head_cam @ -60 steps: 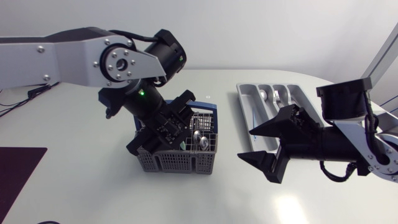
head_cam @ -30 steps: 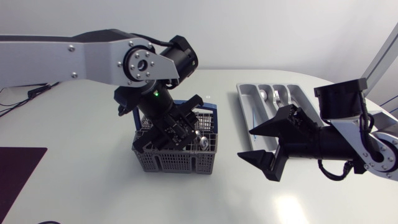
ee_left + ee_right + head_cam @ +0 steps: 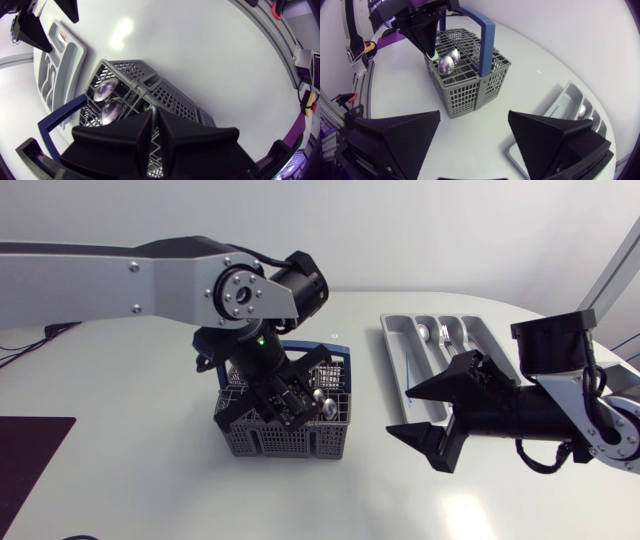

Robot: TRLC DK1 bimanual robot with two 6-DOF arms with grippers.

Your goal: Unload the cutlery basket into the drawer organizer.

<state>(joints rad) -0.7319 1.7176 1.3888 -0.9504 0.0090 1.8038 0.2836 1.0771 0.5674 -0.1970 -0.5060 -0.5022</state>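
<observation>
My left claw, fingers pressed together, hangs over the cutlery basket at centre frame. Pushing down like this could jam the spoons or tip the basket. My right claw is spread apart.

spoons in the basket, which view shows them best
The right wrist view. Both spoons stand bowl-up in the basket with nothing in front of them. The left wrist view also shows both bowls, ahead of the left tool, looking down on them. In the head view that tool partly covers them.
</observation>
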